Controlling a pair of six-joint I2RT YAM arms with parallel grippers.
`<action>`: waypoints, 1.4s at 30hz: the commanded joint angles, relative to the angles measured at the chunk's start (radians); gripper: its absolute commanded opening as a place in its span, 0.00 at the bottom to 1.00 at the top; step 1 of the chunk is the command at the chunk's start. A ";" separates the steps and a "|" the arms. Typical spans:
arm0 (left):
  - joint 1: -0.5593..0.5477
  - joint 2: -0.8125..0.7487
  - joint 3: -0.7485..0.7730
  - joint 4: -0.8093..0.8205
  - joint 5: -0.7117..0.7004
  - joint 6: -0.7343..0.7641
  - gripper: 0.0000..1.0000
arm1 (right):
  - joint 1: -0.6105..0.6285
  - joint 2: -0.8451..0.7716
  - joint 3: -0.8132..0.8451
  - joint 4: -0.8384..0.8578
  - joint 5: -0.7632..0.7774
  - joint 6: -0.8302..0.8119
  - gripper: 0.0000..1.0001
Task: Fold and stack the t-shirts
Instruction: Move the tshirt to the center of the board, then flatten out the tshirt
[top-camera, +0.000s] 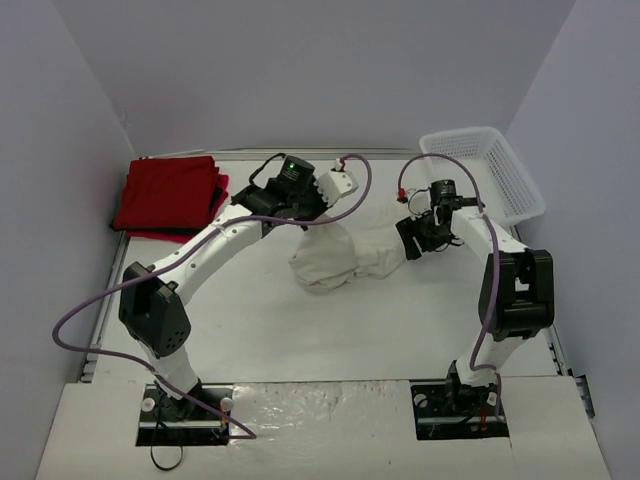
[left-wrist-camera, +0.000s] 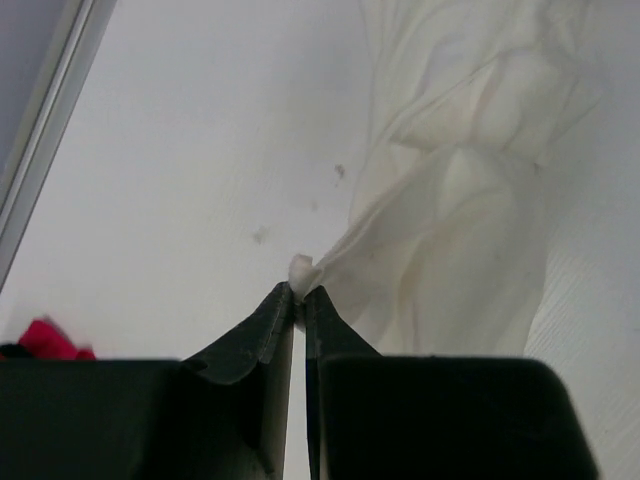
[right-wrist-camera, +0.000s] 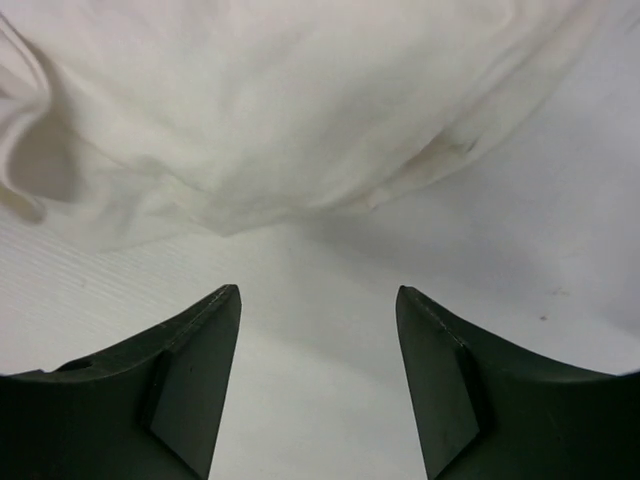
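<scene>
A cream-white t-shirt (top-camera: 338, 262) lies crumpled in the middle of the table. My left gripper (top-camera: 322, 212) is shut on a pinch of its cloth and lifts it; the pinch shows between the fingertips in the left wrist view (left-wrist-camera: 300, 270), with the shirt (left-wrist-camera: 470, 200) hanging beyond. My right gripper (top-camera: 410, 242) is open and empty at the shirt's right edge; in the right wrist view the shirt (right-wrist-camera: 290, 110) lies just ahead of the spread fingers (right-wrist-camera: 215, 330). Folded red t-shirts (top-camera: 170, 195) are stacked at the back left.
A white plastic mesh basket (top-camera: 485, 170) stands at the back right. Grey walls close the table on three sides. A bit of red cloth (left-wrist-camera: 45, 340) shows at the left wrist view's lower left.
</scene>
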 joint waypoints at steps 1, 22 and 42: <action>0.084 -0.121 -0.037 -0.036 -0.049 -0.028 0.02 | 0.010 -0.064 0.104 -0.048 -0.067 0.006 0.60; 0.341 -0.436 -0.398 -0.015 -0.033 -0.025 0.02 | 0.008 0.341 0.489 -0.093 0.023 0.045 0.56; 0.370 -0.398 -0.444 0.030 -0.035 -0.043 0.02 | 0.011 0.335 0.448 -0.094 -0.041 0.032 0.00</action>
